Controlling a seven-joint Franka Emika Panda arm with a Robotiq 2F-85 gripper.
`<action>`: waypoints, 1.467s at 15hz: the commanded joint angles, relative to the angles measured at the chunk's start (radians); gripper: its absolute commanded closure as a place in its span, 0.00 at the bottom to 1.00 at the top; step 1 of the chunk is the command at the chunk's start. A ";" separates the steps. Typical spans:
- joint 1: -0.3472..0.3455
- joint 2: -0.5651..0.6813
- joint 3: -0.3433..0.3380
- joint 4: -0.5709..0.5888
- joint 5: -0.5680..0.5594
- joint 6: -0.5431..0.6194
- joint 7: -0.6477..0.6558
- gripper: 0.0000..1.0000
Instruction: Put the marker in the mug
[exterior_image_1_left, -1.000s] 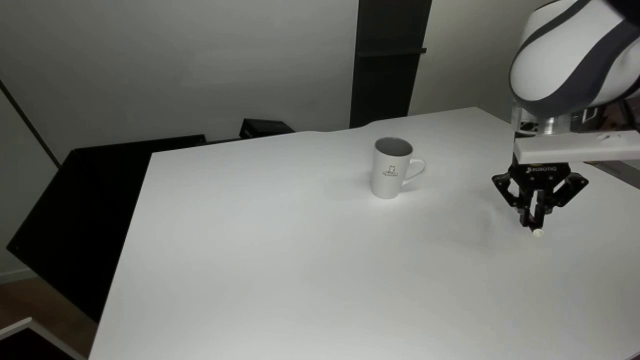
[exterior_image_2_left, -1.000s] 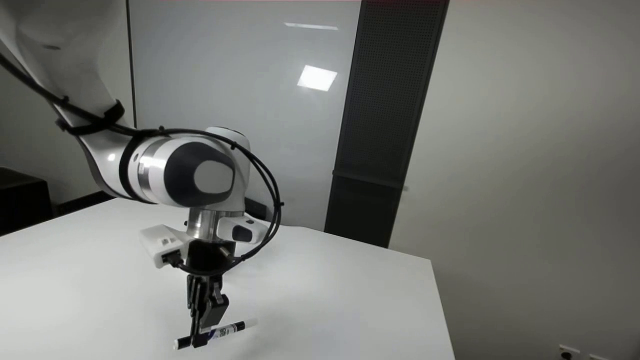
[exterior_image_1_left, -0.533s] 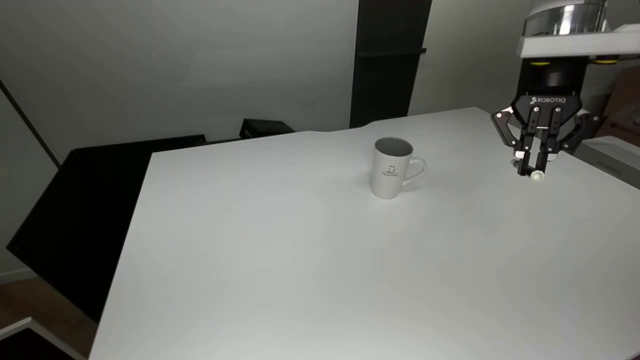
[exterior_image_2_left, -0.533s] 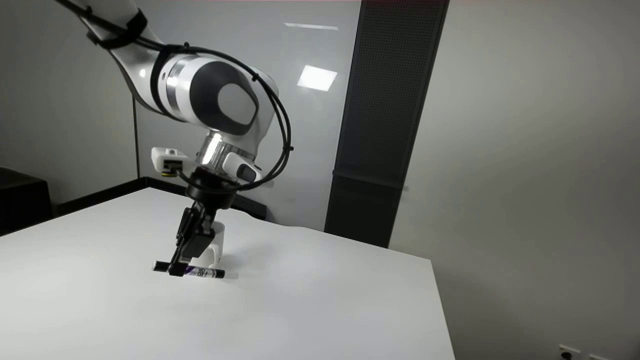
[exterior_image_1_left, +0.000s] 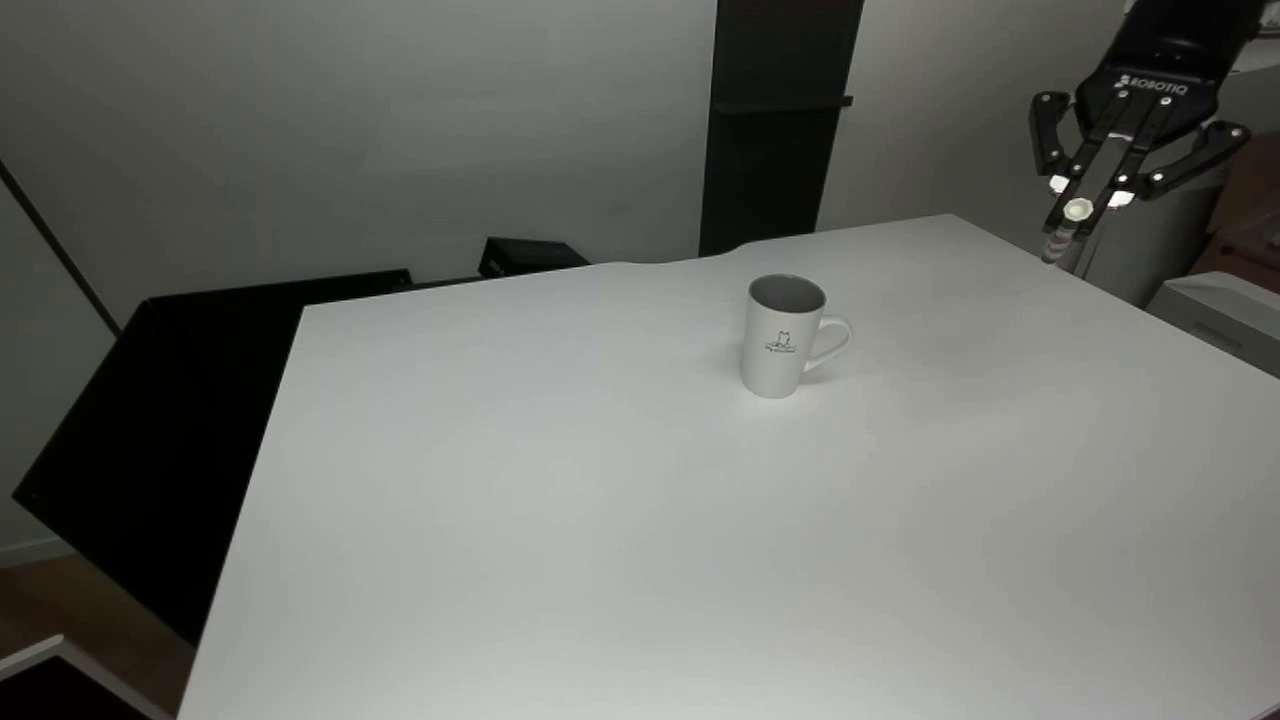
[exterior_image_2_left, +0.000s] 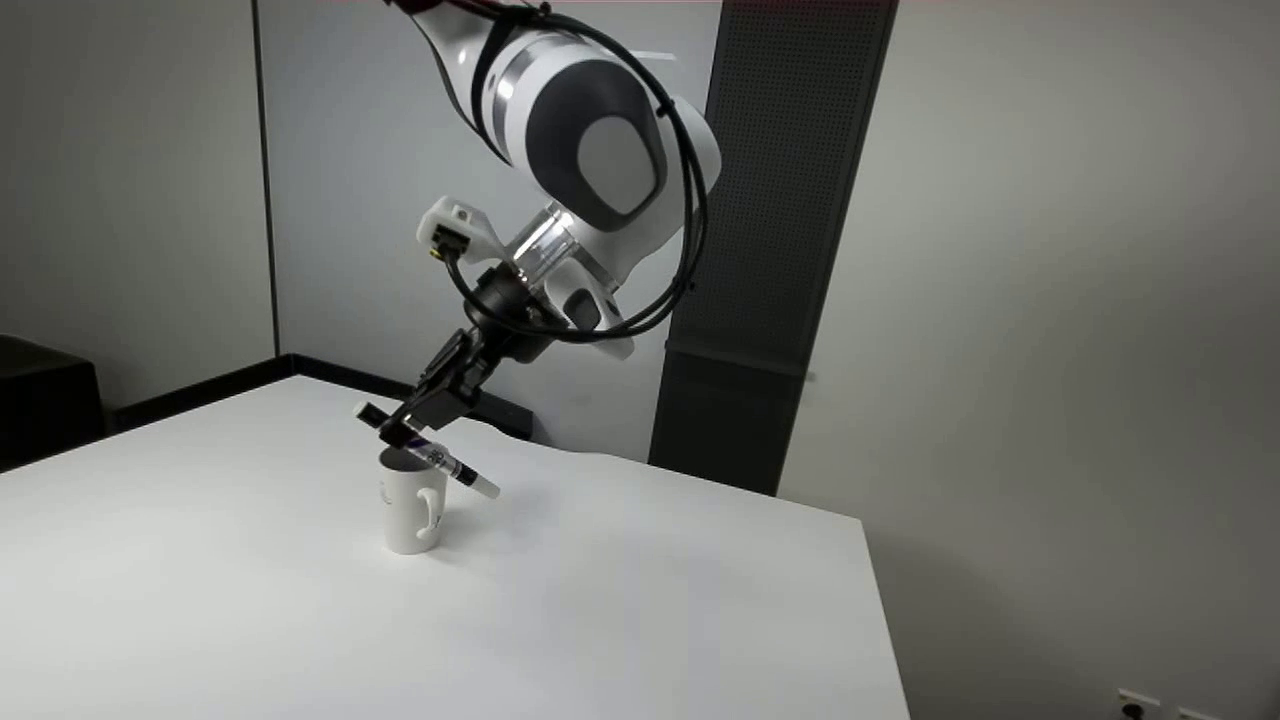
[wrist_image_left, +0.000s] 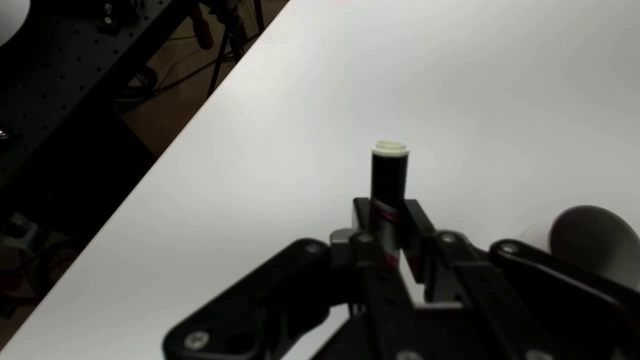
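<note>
White tabletop (exterior_image_1_left: 560, 520) fills most of scene. White robot arm (exterior_image_2_left: 600, 140) angled down above it. Black tool (exterior_image_1_left: 1072, 221) way over to right in exterior view, lifted clear of tabletop, fingers narrowed on marker (exterior_image_2_left: 437, 456), so yeah, it's got it. White mug (exterior_image_1_left: 773, 360) upright on tabletop, well left of tool and toward far edge, handle pointing right, little doodle on side. As for marker: up in air, tilted, pale at both ends, lettering on white middle, well apart from mug.
</note>
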 joint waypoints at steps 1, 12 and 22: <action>-0.051 0.082 0.019 0.086 0.172 -0.023 0.066 0.93; 0.011 0.155 0.081 0.065 0.589 0.190 0.087 0.93; 0.061 0.218 0.124 0.057 0.668 0.282 0.026 0.93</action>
